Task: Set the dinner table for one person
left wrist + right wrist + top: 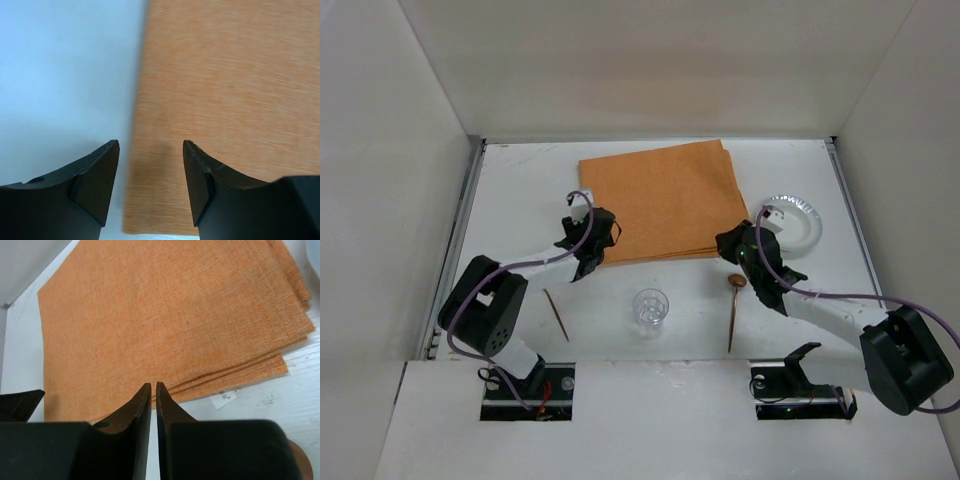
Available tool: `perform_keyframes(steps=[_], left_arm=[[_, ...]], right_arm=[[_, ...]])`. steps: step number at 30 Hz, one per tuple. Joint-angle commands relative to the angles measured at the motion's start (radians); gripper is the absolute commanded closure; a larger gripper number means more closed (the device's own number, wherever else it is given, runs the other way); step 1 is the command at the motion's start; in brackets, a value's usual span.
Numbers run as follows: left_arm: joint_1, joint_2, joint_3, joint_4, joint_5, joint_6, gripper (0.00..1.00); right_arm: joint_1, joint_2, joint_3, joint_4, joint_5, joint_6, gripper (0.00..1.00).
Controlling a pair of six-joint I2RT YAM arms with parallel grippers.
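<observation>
The orange cloth mat (665, 200) lies folded flat at the back middle of the white dinner table (520, 200). My left gripper (600, 238) is open and empty, its jaws straddling the mat's left edge near its front corner (151, 150). The mat fills the right of the left wrist view (225, 100). My right gripper (740, 245) is shut to a thin slit, its tips (153, 387) at the mat's near edge (170, 315). I cannot tell whether they pinch cloth. A clear glass (650, 308), a wooden spoon (733, 305) and a thin wooden stick (557, 314) lie in front.
A shiny round plate (792, 222) sits right of the mat, beside the right arm. A small white tag (223, 399) pokes out under the mat's near edge. Metal rails (455, 250) run along the table's sides, and white walls close in the left, right and back.
</observation>
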Motion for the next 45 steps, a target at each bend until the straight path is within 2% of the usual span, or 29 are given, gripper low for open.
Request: perform_keyframes(steps=[1,3,5,8,13,16,20,25,29,36,42,45], left_arm=[[0.058,-0.071,-0.048,-0.109,0.034,-0.155,0.49],[0.072,-0.084,-0.082,-0.104,0.054,-0.165,0.5],[0.08,-0.082,-0.1,-0.098,0.085,-0.18,0.5],[0.1,-0.053,-0.107,-0.055,0.201,-0.18,0.55],[0.149,-0.016,-0.131,0.006,0.292,-0.2,0.86],[0.184,-0.059,-0.18,0.018,0.262,-0.212,0.93],[0.215,-0.113,-0.238,0.035,0.168,-0.22,0.96],[0.23,-0.153,-0.268,0.052,0.085,-0.238,0.96],[0.249,-0.188,-0.292,0.083,0.09,-0.238,0.95],[0.237,-0.235,-0.312,0.11,0.111,-0.26,0.93],[0.249,-0.252,-0.337,0.14,0.136,-0.284,0.93],[0.276,-0.274,-0.352,0.143,0.148,-0.303,0.93]], right_arm=[[0.011,0.01,0.047,0.045,-0.012,-0.025,0.85],[0.014,0.013,0.051,0.045,-0.016,-0.034,0.8],[0.019,0.01,0.047,0.051,-0.01,-0.026,0.7],[0.022,0.023,0.056,0.056,-0.016,-0.032,0.59],[0.039,0.035,0.085,0.045,-0.016,-0.029,0.52],[0.039,0.055,0.12,0.031,-0.018,-0.042,0.52],[0.028,0.099,0.174,0.01,-0.021,-0.039,0.55],[-0.027,0.231,0.329,-0.016,-0.023,-0.04,0.78],[-0.101,0.418,0.537,-0.074,-0.061,-0.048,0.87],[-0.225,0.832,1.011,-0.258,-0.317,-0.014,0.89],[-0.259,1.085,1.364,-0.568,-0.377,-0.005,0.88],[-0.299,1.147,1.418,-0.646,-0.378,0.087,0.87]])
